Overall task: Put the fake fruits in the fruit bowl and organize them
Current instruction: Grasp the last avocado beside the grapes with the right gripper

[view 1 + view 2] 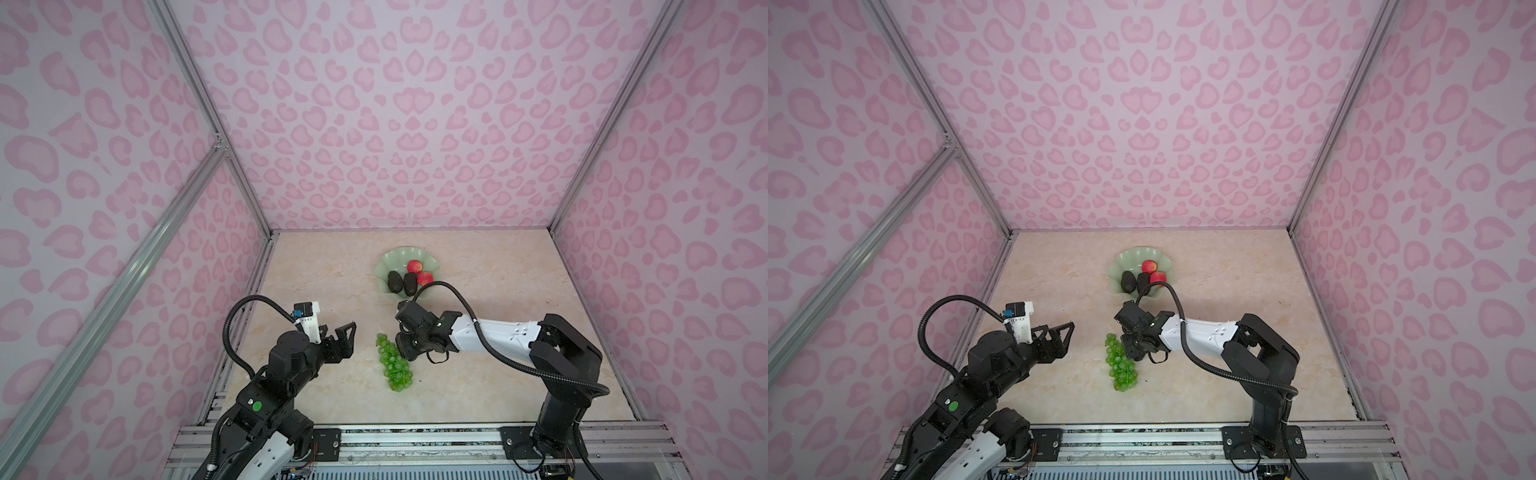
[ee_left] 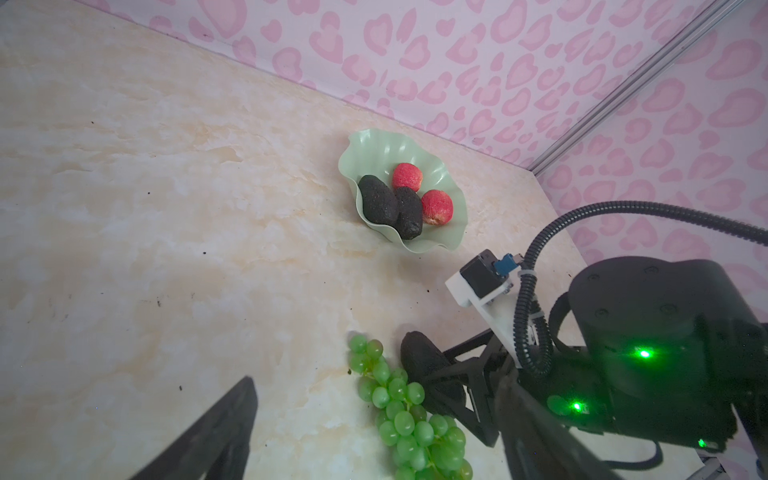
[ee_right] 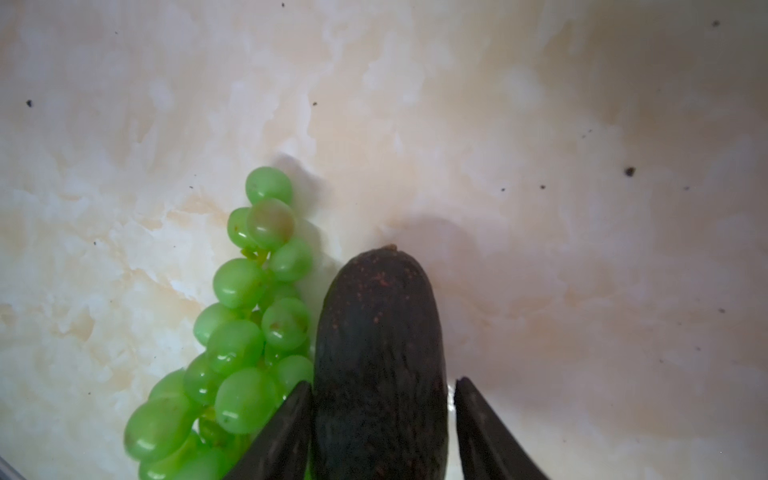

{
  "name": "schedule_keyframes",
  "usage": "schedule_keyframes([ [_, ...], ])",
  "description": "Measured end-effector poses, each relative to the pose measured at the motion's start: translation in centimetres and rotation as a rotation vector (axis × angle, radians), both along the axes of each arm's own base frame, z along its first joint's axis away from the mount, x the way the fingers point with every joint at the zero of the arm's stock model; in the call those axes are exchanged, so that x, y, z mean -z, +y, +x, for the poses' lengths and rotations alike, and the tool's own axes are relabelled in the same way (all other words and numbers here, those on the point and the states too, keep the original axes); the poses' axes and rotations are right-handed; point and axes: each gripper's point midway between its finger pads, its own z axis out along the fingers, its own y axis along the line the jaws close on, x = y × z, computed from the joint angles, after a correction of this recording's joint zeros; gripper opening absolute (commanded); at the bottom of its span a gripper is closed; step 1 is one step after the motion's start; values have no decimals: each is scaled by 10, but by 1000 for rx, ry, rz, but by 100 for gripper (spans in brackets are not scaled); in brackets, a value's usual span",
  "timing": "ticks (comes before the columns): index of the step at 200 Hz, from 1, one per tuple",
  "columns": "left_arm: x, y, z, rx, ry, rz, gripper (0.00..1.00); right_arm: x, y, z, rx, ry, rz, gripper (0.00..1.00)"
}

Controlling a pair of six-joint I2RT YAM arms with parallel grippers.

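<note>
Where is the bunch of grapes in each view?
Top view: grapes just below centre.
Top view: just below centre, slightly further left.
Left wrist: bottom edge, right of middle.
Right wrist: lower left.
Shared landmark: the right gripper beside them.

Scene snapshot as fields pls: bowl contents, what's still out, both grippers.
fruit bowl: holds two avocados and two apples
grapes: on table, outside bowl
third avocado: outside bowl, beside grapes
right gripper: jaws around third avocado, gap at one finger, not clamped
left gripper: open, empty
</note>
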Motion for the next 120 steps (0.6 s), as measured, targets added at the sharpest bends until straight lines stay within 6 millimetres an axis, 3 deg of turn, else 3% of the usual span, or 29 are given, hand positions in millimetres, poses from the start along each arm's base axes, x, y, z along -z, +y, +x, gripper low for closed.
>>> schedule_keyframes([
  [47,0,0,1,-3,3,4,91,-1,1,8,11,-13,9,28],
  [73,3,1,2,-9,9,10,91,-6,-5,12,19,-28,4,22],
  [120,10,-1,6,-8,35,23,91,-62,-26,22,43,-133,25,20],
])
